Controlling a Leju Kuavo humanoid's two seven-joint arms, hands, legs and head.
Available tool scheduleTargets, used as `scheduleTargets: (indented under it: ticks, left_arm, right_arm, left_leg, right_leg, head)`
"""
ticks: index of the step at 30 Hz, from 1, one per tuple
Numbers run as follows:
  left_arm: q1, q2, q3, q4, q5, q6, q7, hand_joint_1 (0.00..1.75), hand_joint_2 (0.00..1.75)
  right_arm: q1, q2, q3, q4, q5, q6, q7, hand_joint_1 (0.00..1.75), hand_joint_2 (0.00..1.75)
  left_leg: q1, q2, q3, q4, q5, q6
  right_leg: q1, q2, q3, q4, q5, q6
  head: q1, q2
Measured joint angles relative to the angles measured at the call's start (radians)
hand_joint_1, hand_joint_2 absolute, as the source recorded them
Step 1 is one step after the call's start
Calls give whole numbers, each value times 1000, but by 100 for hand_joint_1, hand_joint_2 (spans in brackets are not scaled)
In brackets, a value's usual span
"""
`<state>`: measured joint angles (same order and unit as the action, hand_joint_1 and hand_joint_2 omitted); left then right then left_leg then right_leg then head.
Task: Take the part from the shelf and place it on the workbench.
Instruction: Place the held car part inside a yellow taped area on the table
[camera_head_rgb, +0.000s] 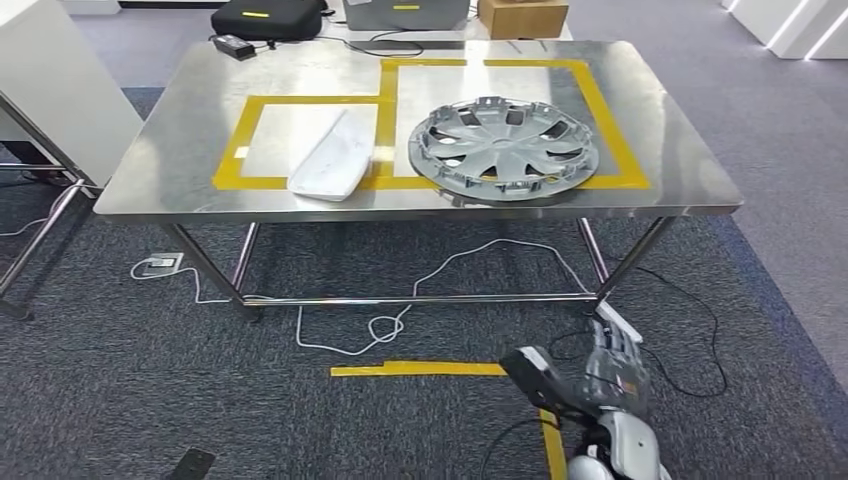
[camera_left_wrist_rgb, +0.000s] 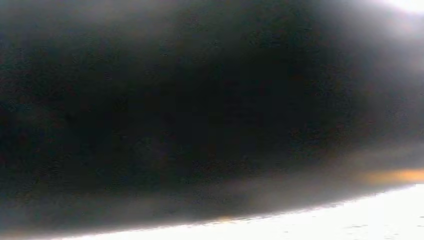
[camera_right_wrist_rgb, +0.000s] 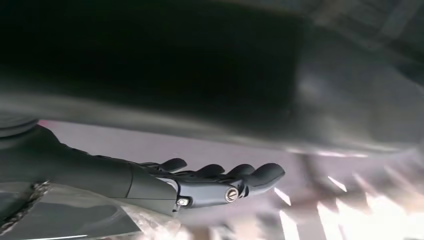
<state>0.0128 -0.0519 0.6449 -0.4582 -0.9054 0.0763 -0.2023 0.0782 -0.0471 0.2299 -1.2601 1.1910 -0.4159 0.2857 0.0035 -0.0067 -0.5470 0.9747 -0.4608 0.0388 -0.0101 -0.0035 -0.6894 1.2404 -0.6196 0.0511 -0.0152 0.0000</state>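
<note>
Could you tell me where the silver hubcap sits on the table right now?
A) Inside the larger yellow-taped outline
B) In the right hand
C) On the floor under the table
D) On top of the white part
A: the hubcap lies flat on the table within the larger taped outline, beside the white part.

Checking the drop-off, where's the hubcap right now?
In the head view, the hubcap lies on the table's right side, overlapping yellow tape, beside the white part.
</note>
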Motion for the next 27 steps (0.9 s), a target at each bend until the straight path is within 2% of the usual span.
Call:
scheduleTargets:
  ticks: [1,2,3,4,5,6,7,8,9,10,11,12,14,15,16,17,18,19,20,21,22,23,25,26,27]
  left_arm:
    - [3,-3,7,-4,-8,-2,-1,0,0]
    - [5,-10,13,-7,-20,-3,-3,0,0]
    - [4,-19,17,-9,-39,2,-6,0,0]
    - [-1,-36,16,-11,-62,20,-6,0,0]
    - [-11,-61,10,-9,-82,54,-3,0,0]
    - [-26,-89,-2,-3,-95,96,2,0,0]
    - [-45,-115,-15,7,-99,138,9,0,0]
    - [-65,-139,-30,21,-94,169,15,0,0]
    - [-83,-157,-44,35,-86,186,18,0,0]
    - [-97,-170,-57,49,-77,193,21,0,0]
    - [-107,-179,-70,59,-68,195,22,0,0]
    - [-114,-184,-80,67,-59,195,23,0,0]
    - [-123,-187,-98,76,-48,195,23,0,0]
    - [-126,-187,-105,79,-43,194,23,0,0]
    - [-128,-187,-111,81,-40,194,22,0,0]
    - [-129,-187,-117,83,-37,193,22,0,0]
    - [-129,-187,-122,84,-36,193,22,0,0]
    - [-130,-188,-126,86,-36,192,22,0,0]
    - [-131,-188,-131,86,-34,193,21,0,0]
    - [-134,-189,-134,87,-31,193,21,0,0]
    - [-136,-189,-138,88,-29,194,20,0,0]
    - [-137,-189,-143,89,-29,195,20,0,0]
    - [-132,-185,-162,91,-37,189,22,0,0]
    - [-126,-181,-175,92,-43,183,22,0,0]
    - [-117,-175,-189,93,-51,174,18,0,0]
  right_arm:
    - [37,5,-38,17,-46,-6,-17,0,0]
    - [70,14,-80,41,-88,-8,-37,0,0]
    - [98,25,-125,71,-123,-9,-57,0,0]
    - [119,37,-169,104,-150,-10,-80,0,0]
    - [133,52,-215,147,-172,-13,-107,0,0]
    - [140,68,-260,195,-190,-16,-131,0,0]
    - [141,87,-305,249,-210,-12,-148,0,0]
    - [139,106,-352,306,-230,4,-154,0,0]
    - [134,125,-397,359,-248,28,-147,0,0]
    - [129,143,-444,409,-263,53,-135,0,0]
    - [122,160,-487,453,-271,74,-125,0,0]
    - [116,173,-526,489,-273,85,-120,0,0]
    - [105,192,-586,545,-267,97,-117,0,0]
    - [100,198,-611,566,-264,101,-117,0,0]
    - [96,204,-631,584,-261,104,-116,0,0]
    - [91,209,-648,598,-259,106,-115,0,0]
    - [86,213,-663,610,-257,108,-115,0,0]
    - [82,216,-674,619,-256,109,-114,0,0]
    - [78,219,-683,627,-259,115,-110,0,0]
    - [74,222,-694,634,-266,127,-99,0,0]
    - [70,227,-707,640,-279,147,-81,0,0]
    - [66,232,-725,646,-297,174,-57,0,0]
    - [63,249,-778,651,-320,227,-9,0,0]
    - [66,259,-808,649,-319,251,1,0,0]
    - [73,271,-837,642,-310,273,-1,0,0]
  left_leg:
    - [-3,0,-15,1,11,0]
    - [-6,0,-30,2,21,0]
    - [-9,0,-44,4,31,-1]
    - [-12,0,-56,6,41,-2]
    - [-16,-1,-66,9,49,-4]
    - [-19,-2,-74,11,59,-6]
    - [-21,-2,-79,12,69,-10]
    - [-21,-3,-82,11,78,-15]
    - [-19,-3,-85,10,87,-21]
    - [-16,-3,-89,12,83,-28]
    - [-14,-2,-96,27,58,-35]
    - [-11,-2,-106,60,14,-42]
    - [-6,0,-130,180,-99,-53]
    - [-5,0,-137,243,-132,-58]
    - [-4,0,-134,289,-138,-60]
    - [-3,0,-118,302,-121,-62]
    - [-2,0,-86,278,-92,-62]
    - [-1,1,-37,223,-66,-60]
    - [-1,1,21,145,-59,-56]
    - [-3,0,73,69,-64,-50]
    - [-5,0,108,14,-74,-43]
    - [-8,0,124,-17,-82,-35]
    - [-9,3,112,-25,-69,-20]
    - [-8,5,102,-26,-58,-12]
    - [-6,7,89,-29,-46,-4]
  right_leg:
    - [0,0,3,34,1,-1]
    - [0,1,23,36,23,-3]
    - [1,1,61,2,54,-7]
    - [2,0,114,-62,75,-13]
    - [3,0,177,-145,80,-18]
    - [4,-1,227,-217,72,-22]
    - [6,-1,258,-268,60,-26]
    - [8,-2,269,-295,53,-31]
    - [8,-2,262,-300,58,-37]
    - [8,-3,252,-300,69,-46]
    - [7,-3,241,-301,81,-55]
    - [5,-4,228,-303,95,-61]
    - [7,-4,200,-301,121,-67]
    - [7,-5,186,-299,133,-66]
    - [7,-6,170,-295,145,-65]
    - [7,-8,154,-290,156,-63]
    - [7,-9,136,-284,166,-60]
    - [7,-9,120,-277,174,-57]
    - [8,-9,107,-270,181,-53]
    - [9,-9,98,-265,188,-48]
    - [10,-9,92,-261,196,-42]
    - [10,-10,88,-260,205,-37]
    - [7,-9,82,-261,216,-25]
    - [6,-8,74,-250,198,-21]
    - [5,-5,61,-221,161,-16]
  head:
    - [0,0]
    - [0,0]
    - [0,0]
    - [-1,0]
    - [-1,0]
    - [-1,0]
    - [-1,0]
    - [0,0]
    - [1,0]
    - [3,0]
    - [2,0]
    - [0,0]
    - [-4,0]
    - [-5,0]
    - [-5,0]
    - [-5,0]
    - [-5,0]
    - [-5,0]
    - [-5,0]
    - [-5,0]
    - [-4,0]
    - [-4,0]
    - [-5,0]
    - [-4,0]
    - [-2,0]
